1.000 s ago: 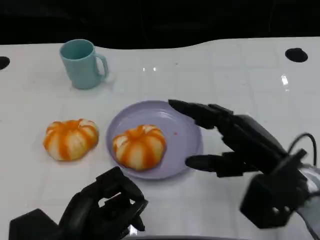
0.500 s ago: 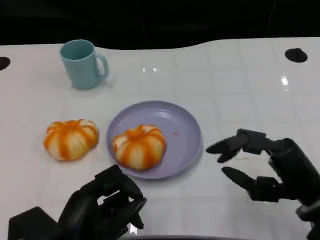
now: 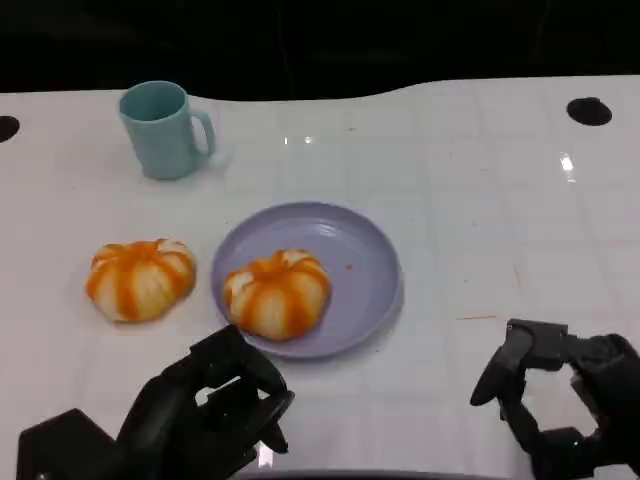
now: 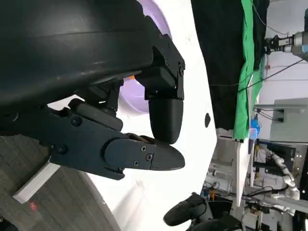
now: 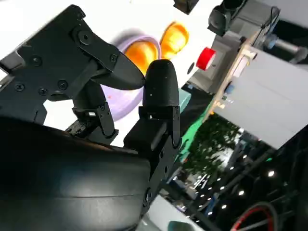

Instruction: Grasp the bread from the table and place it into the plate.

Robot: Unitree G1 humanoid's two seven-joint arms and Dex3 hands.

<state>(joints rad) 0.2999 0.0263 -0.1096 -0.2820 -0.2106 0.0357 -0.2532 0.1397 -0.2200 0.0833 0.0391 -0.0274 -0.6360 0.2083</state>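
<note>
Since a second ago our right hand (image 3: 560,405) has pulled back from the round lilac plate (image 3: 375,265) to the near edge of the white counter (image 3: 470,190), fingers nearly closed, holding nothing. One orange-striped round bread bun (image 3: 277,292) lies in the plate; another bun (image 3: 141,278) sits just left of it. Our left hand (image 3: 205,410) stays curled, empty.
</note>
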